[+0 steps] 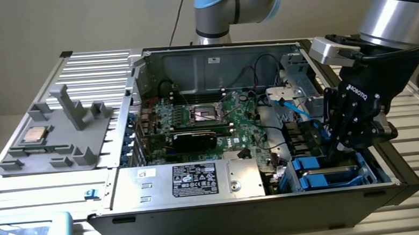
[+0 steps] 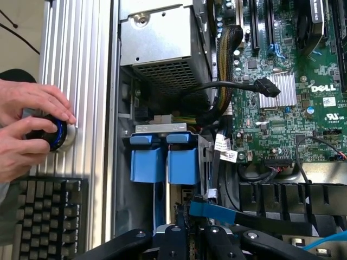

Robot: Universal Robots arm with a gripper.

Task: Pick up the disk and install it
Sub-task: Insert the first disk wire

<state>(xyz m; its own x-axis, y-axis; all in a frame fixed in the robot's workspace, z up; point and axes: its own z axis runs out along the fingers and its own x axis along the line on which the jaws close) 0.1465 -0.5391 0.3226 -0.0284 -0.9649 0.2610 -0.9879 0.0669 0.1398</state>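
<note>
Hand [image 1: 337, 151] is hanging low over the drive bay at the near corner of the case [image 1: 243, 215], on the exterior view's right. In the wrist view the hand [image 2: 183, 234] is sitting just short of the bay mouth. I cannot tell whether it is closed on anything or merely resting there.

The disk [image 1: 327, 176] is lying in that bay, directly under the hand. It is showing end-on in the wrist view [image 2: 146, 162] as bright blue plastic carrier pieces side by side, squared off, with a thin silver-grey metal strip running across their far ends. Its broad face is hidden down in the bay.

A flat blue cable [image 2: 217, 210] is crossing between hand and disk.

The motherboard [image 1: 202, 115] is lying green and exposed in the middle of the case, and the wrist view is catching it too [image 2: 287, 81]. The grey box with the black label [image 1: 191, 180] is sitting at the near wall, just beside the bay toward the exterior view's left.

I am seeing a grey fixture [image 1: 60, 139] on the slatted counter [image 1: 85, 70] at the exterior view's left, well apart from the case, carrying a small square chip [image 1: 34, 135].

In the wrist view a person [image 2: 24, 108] is gripping a round black-and-blue knob [image 2: 57, 135] on the counter near a keyboard [image 2: 49, 216].
</note>
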